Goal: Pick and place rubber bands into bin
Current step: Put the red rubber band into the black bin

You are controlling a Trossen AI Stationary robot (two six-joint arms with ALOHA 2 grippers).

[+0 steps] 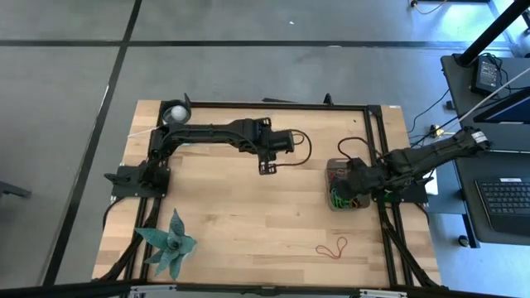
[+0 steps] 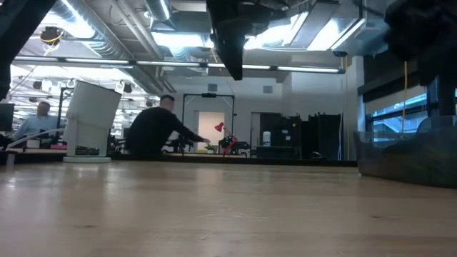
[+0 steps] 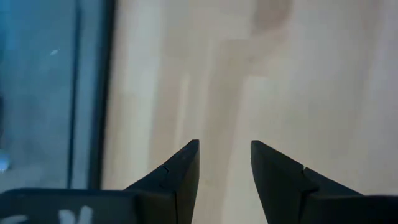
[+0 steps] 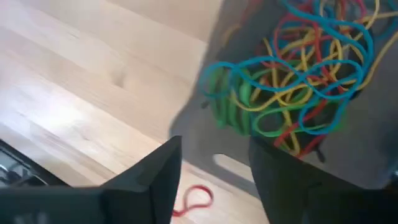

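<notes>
Desk (image 1: 248, 215) of pale wood planks fills the overhead picture, ringed by a black frame, with my two dark arms reaching in across it from either side. My left arm stretches along the far half of the desk, and its left tool (image 1: 267, 168) hangs over bare wood near the middle, its two fingers (image 3: 180, 177) spread with a clear gap between them and nothing in it. My right arm comes in from the right edge, and my right tool (image 1: 346, 189) sits over the bin (image 1: 333, 165), a small dark grey tray lying against the right rail of the frame. The wrist picture shows that tool's fingers (image 4: 155, 180) standing apart, empty, just above the bin's wall (image 4: 205, 134). Inside the bin lies a tangled heap of rubber bands (image 4: 298, 74) in blue, green, yellow and red. A green star-shaped plant (image 1: 168, 244) sits at the desk's near left corner, and a white round cup (image 1: 176, 112) at the far left corner. One red rubber band (image 1: 332, 248) lies loose on the wood near the front edge, well apart from the bin. At desk level, a person in dark clothes (image 2: 153, 128) leans over a bench in the room behind.
</notes>
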